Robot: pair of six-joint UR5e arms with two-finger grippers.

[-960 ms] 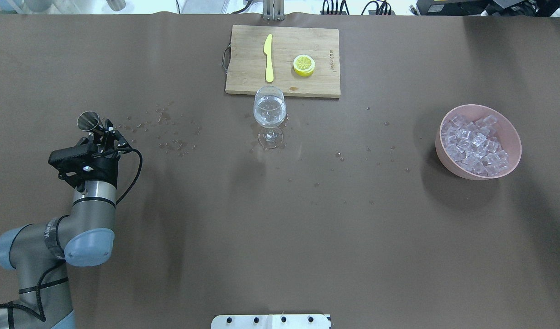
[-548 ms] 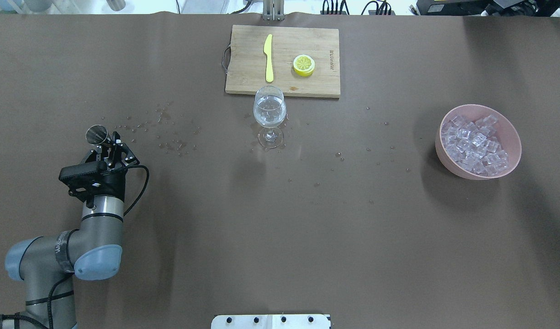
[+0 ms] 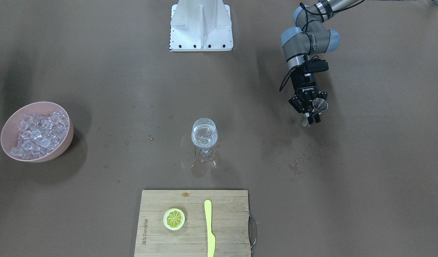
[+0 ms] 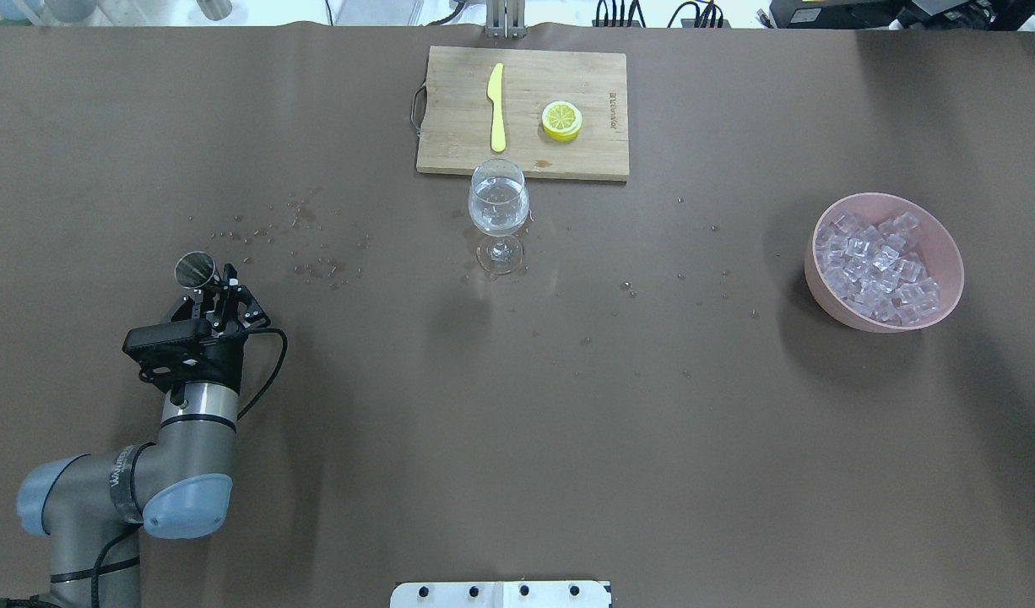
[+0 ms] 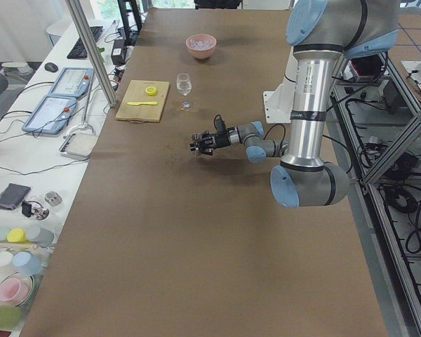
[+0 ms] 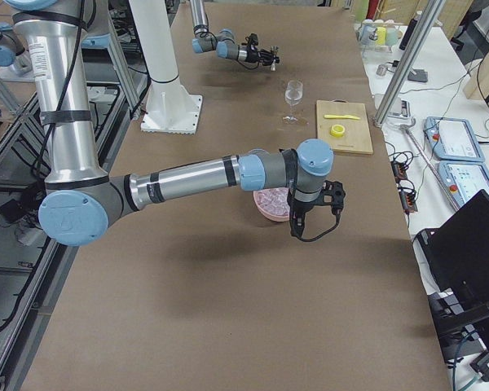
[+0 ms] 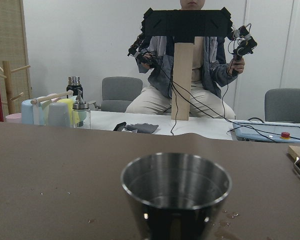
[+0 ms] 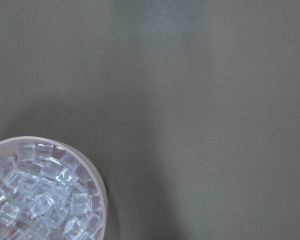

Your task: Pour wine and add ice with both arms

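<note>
My left gripper is shut on a small steel measuring cup and holds it upright, low over the table's left side. The cup also shows in the front view and fills the left wrist view. I cannot see liquid inside it. The wine glass stands in the middle of the table with clear wine in its bowl. The ice fills a pink bowl at the far right. My right arm shows clearly only in the exterior right view, above that bowl; I cannot tell if its gripper is open or shut.
A wooden cutting board lies behind the glass with a yellow knife and a lemon slice on it. Water drops dot the brown table between cup and glass. The white base block sits at the robot's edge.
My left gripper has drawn back toward the robot's edge and slightly toward the middle, taking the steel cup with it. The glass and the bowl have not moved.
</note>
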